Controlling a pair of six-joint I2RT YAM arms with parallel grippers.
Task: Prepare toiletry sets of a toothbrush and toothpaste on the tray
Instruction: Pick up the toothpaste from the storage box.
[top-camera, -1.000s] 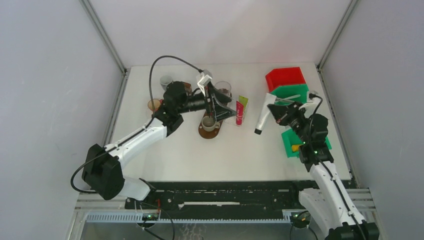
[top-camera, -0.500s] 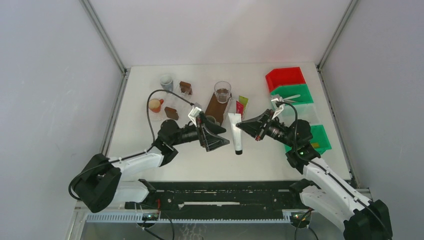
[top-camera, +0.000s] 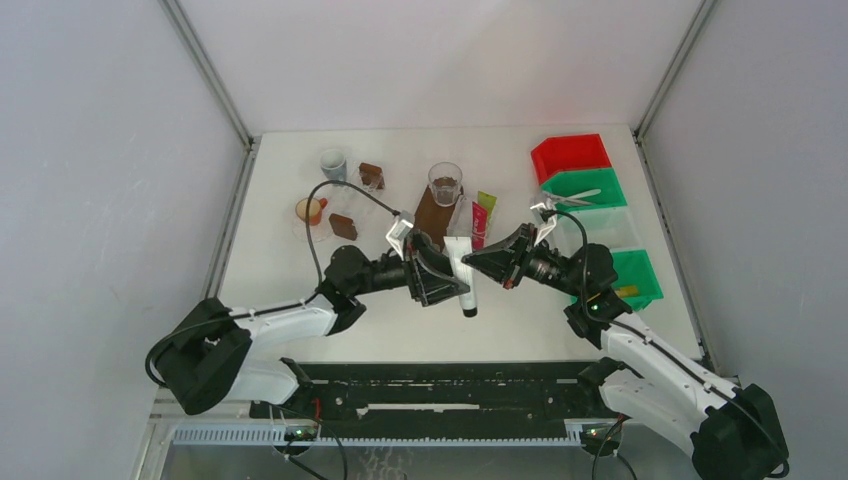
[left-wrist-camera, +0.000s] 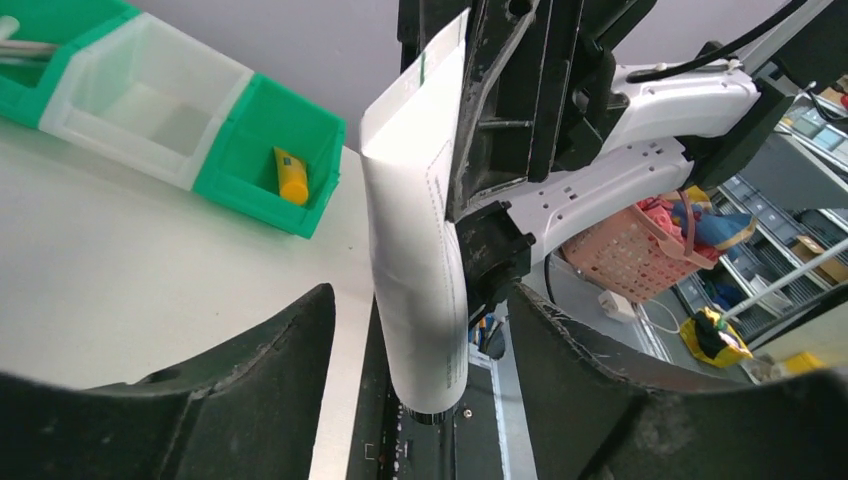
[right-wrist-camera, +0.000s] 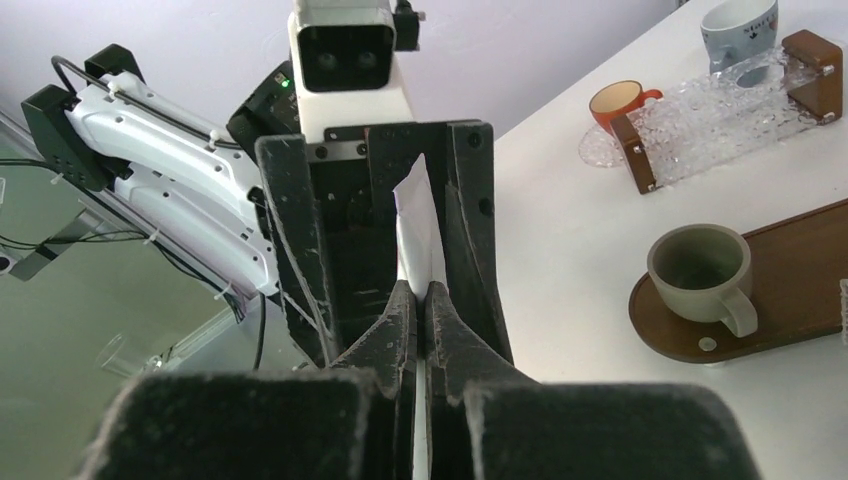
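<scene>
Right gripper is clenched on the flat crimped end of a white tube above the near middle of the matte white table. The left gripper straddles the tube, jaws apart with gaps either side. Farther back lies a brown tray, with a red bin at the far right and pale grey walls around. Pink-red toothpaste and lime toothpaste lie just beside the tray's right edge.

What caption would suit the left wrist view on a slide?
The right gripper holds a white tube between the fingers of the open left gripper; behind, a yellow tube in a green bin.
</scene>
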